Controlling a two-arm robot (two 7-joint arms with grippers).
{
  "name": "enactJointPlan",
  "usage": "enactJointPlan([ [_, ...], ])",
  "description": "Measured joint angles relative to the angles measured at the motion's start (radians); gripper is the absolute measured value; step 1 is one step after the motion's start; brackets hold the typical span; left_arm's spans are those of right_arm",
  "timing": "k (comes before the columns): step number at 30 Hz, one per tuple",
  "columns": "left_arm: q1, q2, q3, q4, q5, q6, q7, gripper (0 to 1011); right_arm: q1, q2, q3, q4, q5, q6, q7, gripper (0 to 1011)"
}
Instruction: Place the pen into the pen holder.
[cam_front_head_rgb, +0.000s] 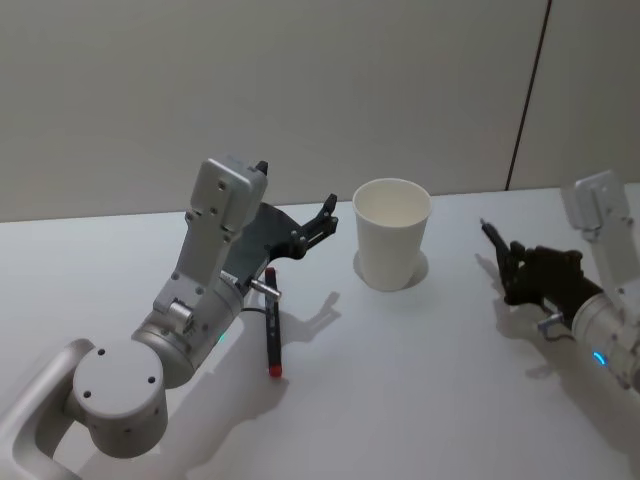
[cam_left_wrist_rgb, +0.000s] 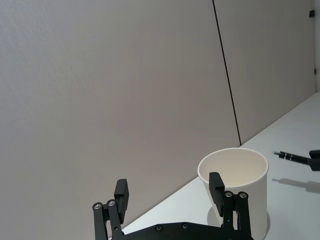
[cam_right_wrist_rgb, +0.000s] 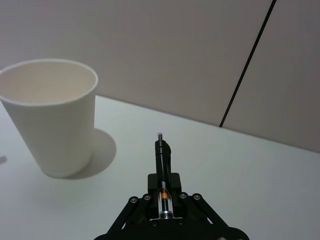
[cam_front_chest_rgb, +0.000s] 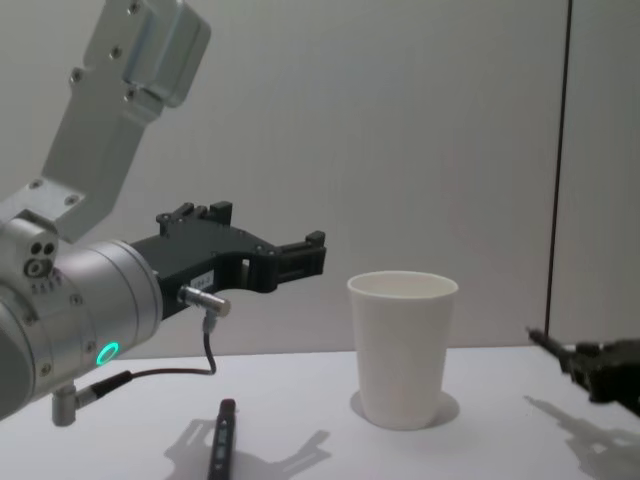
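The pen holder (cam_front_head_rgb: 391, 232), a plain white paper cup, stands upright at the middle of the table. My right gripper (cam_front_head_rgb: 508, 262) hovers to its right, shut on a black pen (cam_right_wrist_rgb: 162, 155) whose tip points toward the cup; the cup (cam_right_wrist_rgb: 52, 115) is a short gap away from it. A second pen (cam_front_head_rgb: 271, 320), black with red ends, lies on the table under my left arm. My left gripper (cam_front_head_rgb: 322, 222) is raised just left of the cup and open, with nothing between its fingers (cam_left_wrist_rgb: 121, 192). The chest view shows the cup (cam_front_chest_rgb: 402, 345) between both grippers.
A white table (cam_front_head_rgb: 420, 400) meets a plain grey wall (cam_front_head_rgb: 300, 80) close behind the cup. A cable hangs from my left wrist (cam_front_chest_rgb: 205, 350) above the lying pen (cam_front_chest_rgb: 221, 440). Bare tabletop lies in front of the cup.
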Motion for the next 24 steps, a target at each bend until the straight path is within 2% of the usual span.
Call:
enactJointPlan([
  [3, 0.0, 0.0, 0.0, 0.0, 0.0, 0.0, 0.0, 1001, -0.004, 0.0, 0.006, 0.0, 0.012, -0.061, -0.017, 135],
  [14, 0.0, 0.0, 0.0, 0.0, 0.0, 0.0, 0.0, 1001, -0.003, -0.004, 0.021, 0.002, 0.038, -0.231, -0.05, 135],
  [24, 0.0, 0.0, 0.0, 0.0, 0.0, 0.0, 0.0, 1001, 0.032, -0.022, 0.029, 0.028, 0.047, -0.379, -0.055, 135],
])
